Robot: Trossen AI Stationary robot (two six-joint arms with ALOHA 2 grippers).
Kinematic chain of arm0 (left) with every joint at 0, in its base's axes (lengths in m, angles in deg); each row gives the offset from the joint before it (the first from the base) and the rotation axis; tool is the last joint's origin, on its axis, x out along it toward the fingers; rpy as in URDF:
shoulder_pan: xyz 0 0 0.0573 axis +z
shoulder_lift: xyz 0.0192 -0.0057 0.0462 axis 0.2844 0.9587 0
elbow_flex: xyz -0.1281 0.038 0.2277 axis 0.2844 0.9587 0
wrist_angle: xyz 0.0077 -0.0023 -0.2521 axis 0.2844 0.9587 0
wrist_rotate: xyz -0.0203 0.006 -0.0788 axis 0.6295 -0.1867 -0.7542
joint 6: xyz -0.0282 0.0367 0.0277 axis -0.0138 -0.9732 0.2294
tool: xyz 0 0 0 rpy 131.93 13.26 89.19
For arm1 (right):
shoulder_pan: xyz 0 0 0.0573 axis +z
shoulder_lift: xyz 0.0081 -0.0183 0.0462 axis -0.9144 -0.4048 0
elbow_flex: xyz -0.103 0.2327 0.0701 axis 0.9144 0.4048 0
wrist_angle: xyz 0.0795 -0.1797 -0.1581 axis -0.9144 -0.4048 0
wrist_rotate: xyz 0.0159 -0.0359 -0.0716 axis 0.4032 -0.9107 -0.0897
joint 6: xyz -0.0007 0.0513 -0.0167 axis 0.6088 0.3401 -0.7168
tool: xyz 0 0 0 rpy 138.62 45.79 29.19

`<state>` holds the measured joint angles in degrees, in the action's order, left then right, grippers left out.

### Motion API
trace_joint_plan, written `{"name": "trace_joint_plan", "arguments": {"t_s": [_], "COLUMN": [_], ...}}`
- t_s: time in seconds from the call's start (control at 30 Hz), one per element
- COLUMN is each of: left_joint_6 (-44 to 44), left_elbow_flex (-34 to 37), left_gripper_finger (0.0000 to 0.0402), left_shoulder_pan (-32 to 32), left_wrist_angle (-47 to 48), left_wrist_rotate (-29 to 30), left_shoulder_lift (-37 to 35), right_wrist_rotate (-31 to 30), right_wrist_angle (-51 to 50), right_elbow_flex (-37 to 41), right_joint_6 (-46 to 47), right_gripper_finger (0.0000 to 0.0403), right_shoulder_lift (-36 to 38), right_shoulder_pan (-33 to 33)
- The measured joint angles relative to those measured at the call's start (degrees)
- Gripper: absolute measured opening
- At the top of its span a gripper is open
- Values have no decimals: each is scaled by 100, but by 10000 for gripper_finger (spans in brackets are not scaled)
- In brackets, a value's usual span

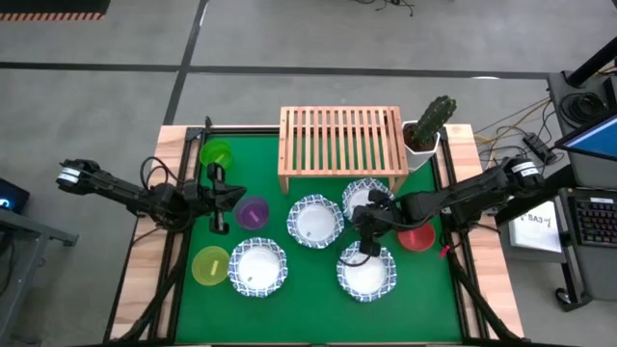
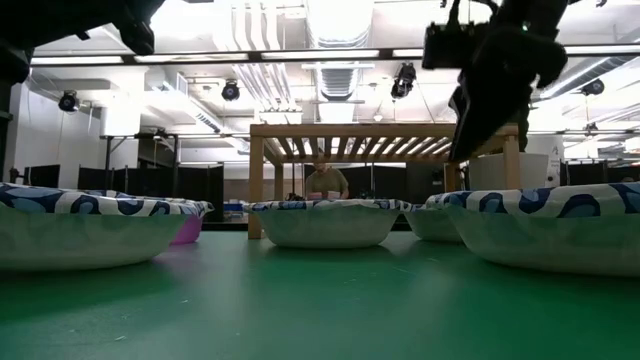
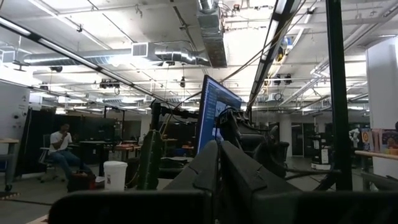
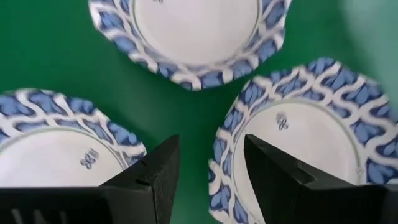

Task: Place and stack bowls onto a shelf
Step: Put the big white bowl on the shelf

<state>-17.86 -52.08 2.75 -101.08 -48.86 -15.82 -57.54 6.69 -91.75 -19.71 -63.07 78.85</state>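
Note:
Four white bowls with blue rims sit on the green mat (image 1: pixel 289 173): one centre (image 1: pixel 315 221), one by the shelf (image 1: pixel 367 198), one near left (image 1: pixel 257 268), one near right (image 1: pixel 366 272). The green (image 1: pixel 217 152), purple (image 1: pixel 252 212), yellow (image 1: pixel 210 265) and red (image 1: pixel 416 236) bowls sit around them. The light-wood shelf (image 1: pixel 339 145) stands at the far edge with nothing on it. My right gripper (image 4: pixel 210 177) is open and hangs above the gap between three white bowls, well above their rims in the low view (image 2: pixel 465 140). My left gripper (image 1: pixel 241 198) is shut and held level near the purple bowl.
A white pot with a cactus (image 1: pixel 431 125) stands right of the shelf. The four white bowls sit close together, with narrow strips of mat between them. The bare wooden table edge (image 1: pixel 145 280) frames the mat. A person (image 2: pixel 326 182) sits in the room beyond the table.

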Motion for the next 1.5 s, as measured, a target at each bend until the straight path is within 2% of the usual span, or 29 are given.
{"name": "trace_joint_plan", "arguments": {"t_s": [0.67, 1.3, 1.5], "left_joint_6": [-59, -59, -59], "left_elbow_flex": [0, 0, 0], "left_gripper_finger": [1, 1, 1], "left_shoulder_pan": [1, 0, 2], "left_wrist_angle": [9, 33, 31], "left_wrist_rotate": [0, -1, 0], "left_shoulder_lift": [17, 42, 42], "right_wrist_rotate": [-166, -308, -615], "right_wrist_angle": [-17, -27, -23], "right_elbow_flex": [19, 21, 21], "right_joint_6": [413, 502, 515], "right_gripper_finger": [169, 168, 168], "right_shoulder_lift": [-1064, -1132, -1132], "right_shoulder_pan": [0, 0, -14]}}
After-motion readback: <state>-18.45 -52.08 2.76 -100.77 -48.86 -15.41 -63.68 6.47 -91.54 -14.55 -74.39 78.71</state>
